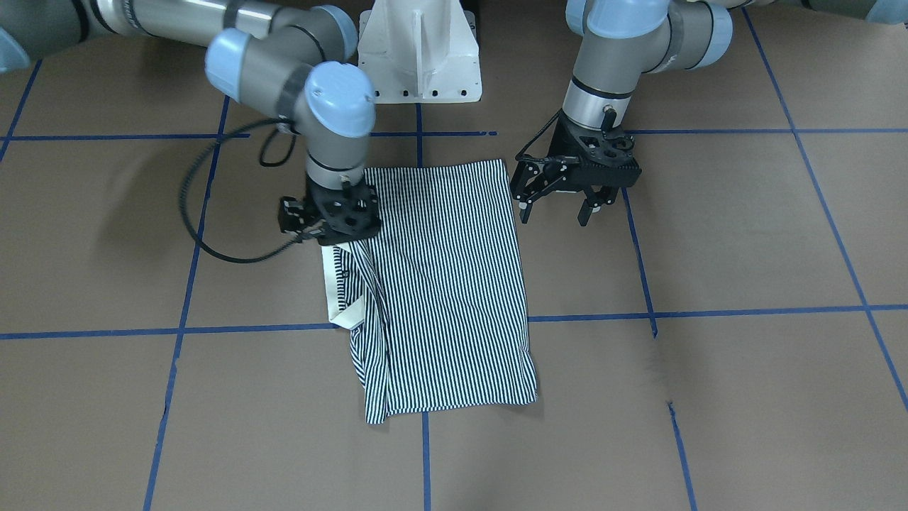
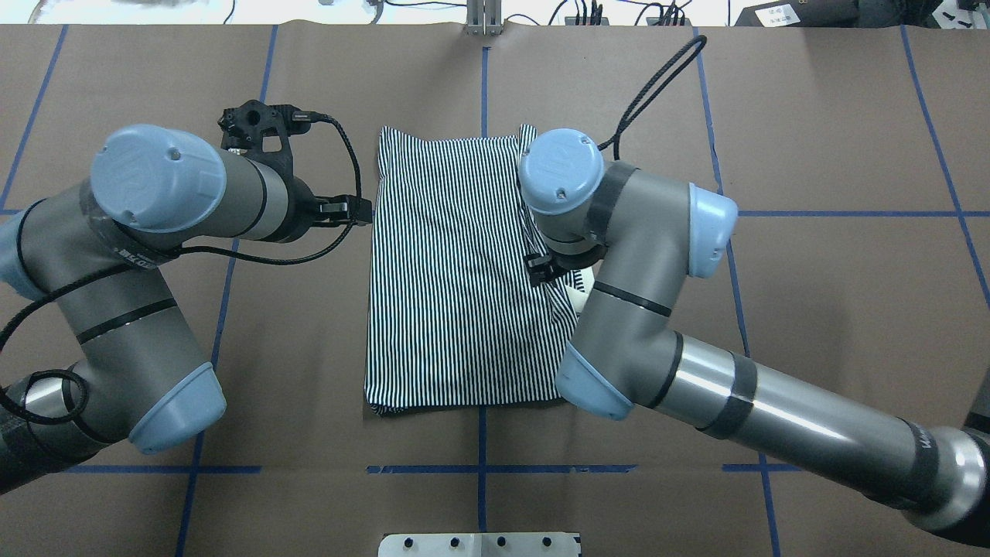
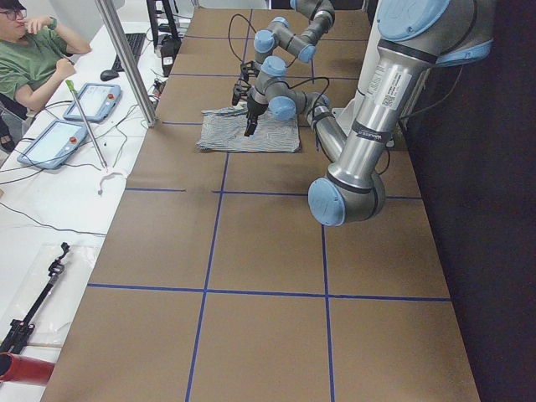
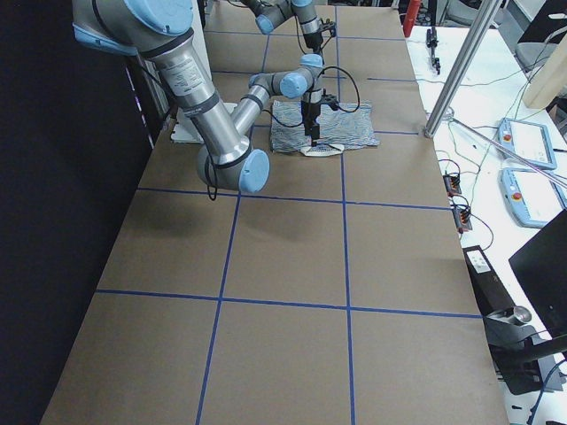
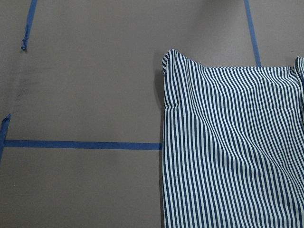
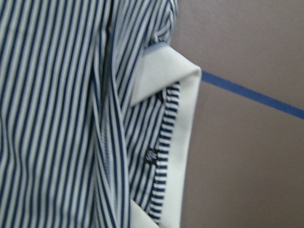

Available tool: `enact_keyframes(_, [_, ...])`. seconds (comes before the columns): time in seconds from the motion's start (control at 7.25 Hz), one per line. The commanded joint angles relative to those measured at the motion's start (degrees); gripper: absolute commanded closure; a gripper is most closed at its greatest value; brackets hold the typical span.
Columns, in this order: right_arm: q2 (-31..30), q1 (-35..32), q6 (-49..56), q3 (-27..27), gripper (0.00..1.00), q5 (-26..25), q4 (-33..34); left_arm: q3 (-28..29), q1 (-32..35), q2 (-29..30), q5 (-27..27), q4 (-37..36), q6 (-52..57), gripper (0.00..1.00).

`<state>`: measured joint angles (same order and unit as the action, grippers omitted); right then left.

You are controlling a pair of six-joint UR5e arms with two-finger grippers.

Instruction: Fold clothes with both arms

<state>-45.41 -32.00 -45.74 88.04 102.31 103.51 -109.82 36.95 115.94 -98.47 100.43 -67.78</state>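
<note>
The striped polo shirt (image 1: 447,284) lies folded into a long rectangle on the brown table, its cream collar (image 1: 333,284) sticking out on one side. It also shows in the overhead view (image 2: 448,294). My right gripper (image 1: 339,238) is above the shirt's collar-side edge. Its fingertips are hidden, but it is open and not holding the shirt. The right wrist view shows the collar (image 6: 183,142) close up. My left gripper (image 1: 555,211) is open and empty, hovering just beside the shirt's opposite edge near the corner closest to the robot. The left wrist view shows the shirt (image 5: 232,142).
The white pedestal base (image 1: 418,57) stands behind the shirt. A black cable loop (image 1: 198,234) hangs beside my right wrist. Blue tape lines (image 1: 638,312) grid the table. An operator (image 3: 33,59) sits at a side desk with tablets, beyond a metal post (image 3: 126,59).
</note>
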Motion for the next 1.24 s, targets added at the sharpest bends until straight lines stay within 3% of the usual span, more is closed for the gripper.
enact_keyframes(0.0, [4.1, -0.1, 0.2, -10.1, 0.00, -0.5, -8.1, -0.4, 0.0, 0.1, -0.1, -0.1, 0.1, 0.00])
enact_keyframes(0.83, [0.9, -2.6, 2.1, -10.9, 0.00, -1.4, -7.4, -0.4, 0.0, 0.0, -0.1, -0.1, 0.1, 0.00])
enact_keyframes(1.1, [-6.2, -7.9, 10.3, -5.8, 0.00, -0.7, -6.9, -0.4, 0.0, 0.2, -0.1, -0.1, -0.2, 0.00])
